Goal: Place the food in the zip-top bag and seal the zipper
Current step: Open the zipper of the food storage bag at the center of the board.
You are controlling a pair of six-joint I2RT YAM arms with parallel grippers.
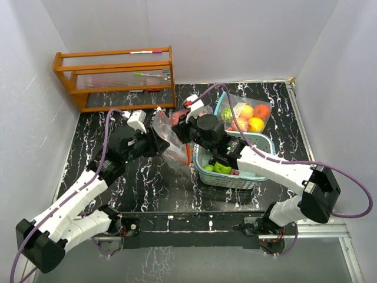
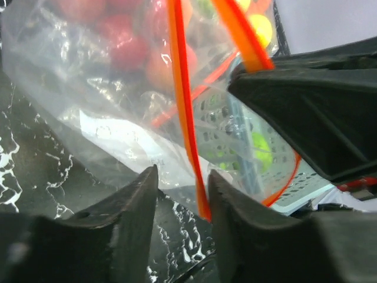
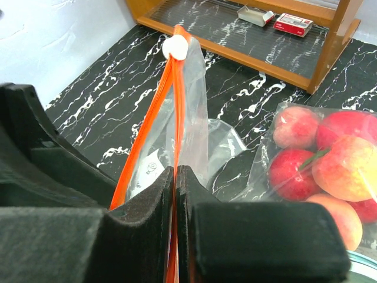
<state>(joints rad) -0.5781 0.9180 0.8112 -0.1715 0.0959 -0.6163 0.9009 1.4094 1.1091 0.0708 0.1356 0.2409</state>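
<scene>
**Food**: glossy, rounded toy fruits in red and peach. They lie inside a clear bag beside the zip-top bag and show through its film.

**Zip-top bag:** clear, crinkled plastic, held upright between the two arms. Its mouth is edged by an orange zipper strip, with a white rounded slider at the strip's far end.

**Right gripper**: black padded fingers pressed fully together on the zipper strip.

**Left gripper**: jaws about a third apart, straddling the same strip. A gap shows on one side and no firm hold is visible.

**Green pieces**: glossy, lying in the basket.

**Basket:** teal slatted plastic, just beside the bag.

**Second bag**: clear, holding orange, yellow and peach fruits. It rests over the basket's far rim.

**Table**: black with a white-veined marble pattern.

**Rack**: orange-brown wood, two tiers, at the far left corner.
</scene>
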